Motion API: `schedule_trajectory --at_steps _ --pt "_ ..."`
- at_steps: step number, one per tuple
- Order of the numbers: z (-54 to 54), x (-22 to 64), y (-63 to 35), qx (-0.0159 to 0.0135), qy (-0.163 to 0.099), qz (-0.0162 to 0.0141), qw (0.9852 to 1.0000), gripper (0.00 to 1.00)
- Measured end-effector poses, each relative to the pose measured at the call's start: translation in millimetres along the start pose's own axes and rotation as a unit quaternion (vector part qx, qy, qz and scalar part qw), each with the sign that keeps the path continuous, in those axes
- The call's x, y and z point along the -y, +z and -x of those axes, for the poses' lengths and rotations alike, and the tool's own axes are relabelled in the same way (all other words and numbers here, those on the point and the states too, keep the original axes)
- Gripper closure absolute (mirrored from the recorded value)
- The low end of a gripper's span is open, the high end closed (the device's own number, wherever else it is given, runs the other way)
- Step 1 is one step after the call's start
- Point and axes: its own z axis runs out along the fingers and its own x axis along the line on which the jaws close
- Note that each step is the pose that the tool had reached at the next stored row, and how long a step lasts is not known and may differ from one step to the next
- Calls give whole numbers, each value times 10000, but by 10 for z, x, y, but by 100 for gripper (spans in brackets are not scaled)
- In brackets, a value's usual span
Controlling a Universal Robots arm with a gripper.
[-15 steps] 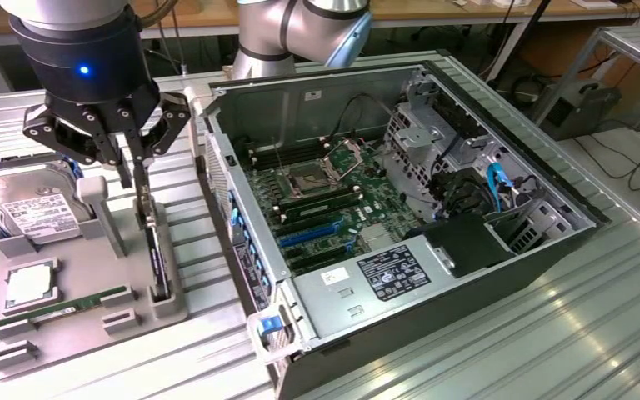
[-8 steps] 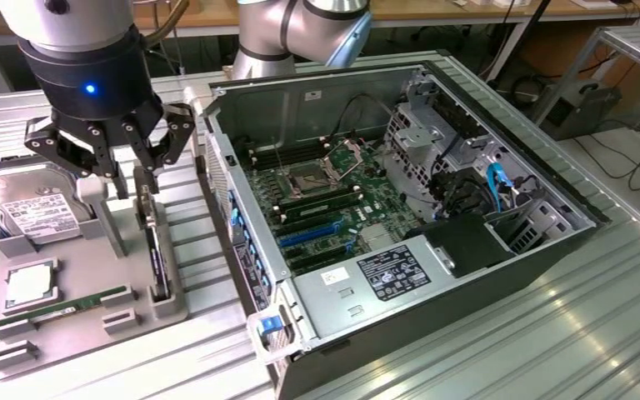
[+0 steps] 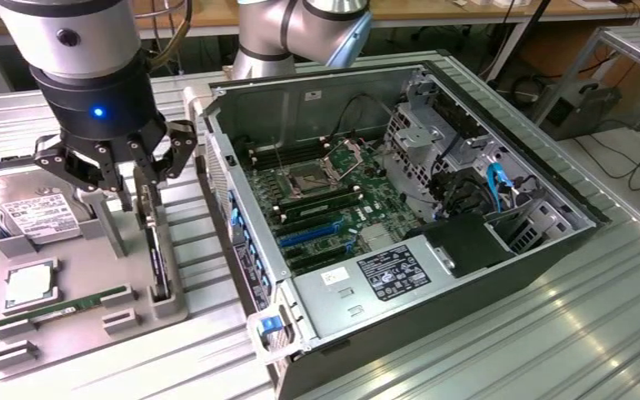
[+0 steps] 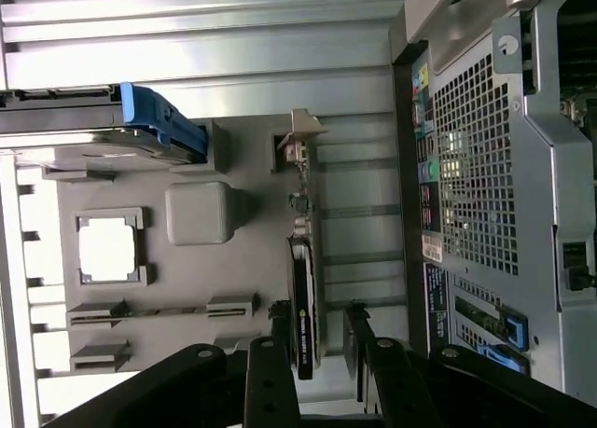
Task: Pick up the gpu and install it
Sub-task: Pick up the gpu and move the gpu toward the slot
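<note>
The gpu (image 3: 160,260) stands on its edge in a slot of the grey holder tray (image 3: 87,329), its black edge up and its silver bracket at the far end. My gripper (image 3: 137,202) hangs low over the card's bracket end, open. In the wrist view the gpu (image 4: 303,288) runs between my two black fingers (image 4: 280,327), and a gap shows between the card and the other finger. The open computer case (image 3: 409,208) lies beside the tray on the exterior view's right, with blue expansion slots (image 3: 307,234) on its green motherboard.
The tray also carries a silver hard drive (image 3: 37,217) with a white label, a processor (image 3: 31,285) and a green RAM stick (image 3: 62,310). In the wrist view the case's perforated rear panel (image 4: 476,167) stands close beside the card. Ribbed metal tabletop (image 3: 542,333) surrounds everything.
</note>
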Motion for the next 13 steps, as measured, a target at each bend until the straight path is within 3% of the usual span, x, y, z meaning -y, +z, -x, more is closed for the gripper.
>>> schedule_trajectory --at_steps 13 --pt "-3 52 253 0 0 0 10000 64"
